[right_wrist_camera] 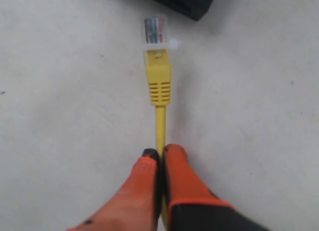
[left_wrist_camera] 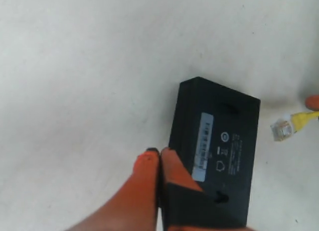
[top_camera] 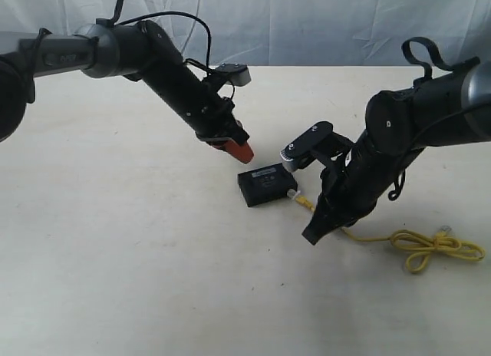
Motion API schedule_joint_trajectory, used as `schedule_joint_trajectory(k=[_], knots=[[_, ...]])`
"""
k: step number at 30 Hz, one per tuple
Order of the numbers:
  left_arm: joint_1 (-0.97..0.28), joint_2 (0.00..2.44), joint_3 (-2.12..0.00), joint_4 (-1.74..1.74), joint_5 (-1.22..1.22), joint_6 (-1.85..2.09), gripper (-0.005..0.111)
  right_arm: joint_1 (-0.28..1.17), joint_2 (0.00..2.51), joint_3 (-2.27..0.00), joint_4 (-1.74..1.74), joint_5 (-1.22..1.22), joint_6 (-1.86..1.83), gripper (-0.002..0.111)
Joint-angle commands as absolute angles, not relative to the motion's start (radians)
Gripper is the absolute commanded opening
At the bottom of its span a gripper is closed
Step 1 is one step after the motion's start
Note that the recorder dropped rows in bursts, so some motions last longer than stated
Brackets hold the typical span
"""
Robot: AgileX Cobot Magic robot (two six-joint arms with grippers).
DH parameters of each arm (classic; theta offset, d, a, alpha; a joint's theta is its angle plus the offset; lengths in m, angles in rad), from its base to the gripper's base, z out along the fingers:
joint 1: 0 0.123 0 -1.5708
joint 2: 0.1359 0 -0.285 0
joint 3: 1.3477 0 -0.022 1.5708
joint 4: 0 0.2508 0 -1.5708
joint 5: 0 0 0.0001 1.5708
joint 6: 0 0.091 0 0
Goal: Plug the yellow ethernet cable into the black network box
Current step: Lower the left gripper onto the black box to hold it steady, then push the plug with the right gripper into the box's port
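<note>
The black network box [top_camera: 266, 184] lies flat mid-table, its white label strip [left_wrist_camera: 202, 146] facing up. My left gripper [top_camera: 239, 149] hovers just beyond the box's far-left corner, orange fingers [left_wrist_camera: 160, 152] shut with nothing between them. My right gripper [right_wrist_camera: 160, 152] is shut on the yellow ethernet cable [right_wrist_camera: 160, 126] a short way behind its clear plug [right_wrist_camera: 155, 31]. The plug [top_camera: 295, 195] sits just off the box's right end, a small gap apart, pointing toward a box corner [right_wrist_camera: 194, 4]. The cable's tied loop [top_camera: 430, 248] rests on the table at the right.
The white tabletop [top_camera: 115, 241] spreads around the box, with a pale crumpled cloth backdrop [top_camera: 307, 26] behind. The right arm's dark forearm [top_camera: 383, 156] leans down over the cable between the plug and the loop.
</note>
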State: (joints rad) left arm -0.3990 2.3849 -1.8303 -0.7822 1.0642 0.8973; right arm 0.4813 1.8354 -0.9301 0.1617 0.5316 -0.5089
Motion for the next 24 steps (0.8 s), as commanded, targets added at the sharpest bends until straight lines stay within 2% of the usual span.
schedule_joint_trajectory(k=[1, 9, 24], knots=[[-0.359, 2.375, -1.837, -0.795, 1.061, 0.897, 0.000, 0.479, 1.825, -0.918, 0.154, 0.501, -0.529, -0.001], [-0.359, 2.433, -1.837, -0.874, 1.116, 0.931, 0.000, 0.559, 1.825, -0.918, 0.136, 0.486, -0.584, -0.001], [-0.380, 2.439, -1.837, -0.878, 1.193, 0.916, 0.000, 0.569, 1.882, -0.922, 0.138, 0.464, -0.512, -0.001]])
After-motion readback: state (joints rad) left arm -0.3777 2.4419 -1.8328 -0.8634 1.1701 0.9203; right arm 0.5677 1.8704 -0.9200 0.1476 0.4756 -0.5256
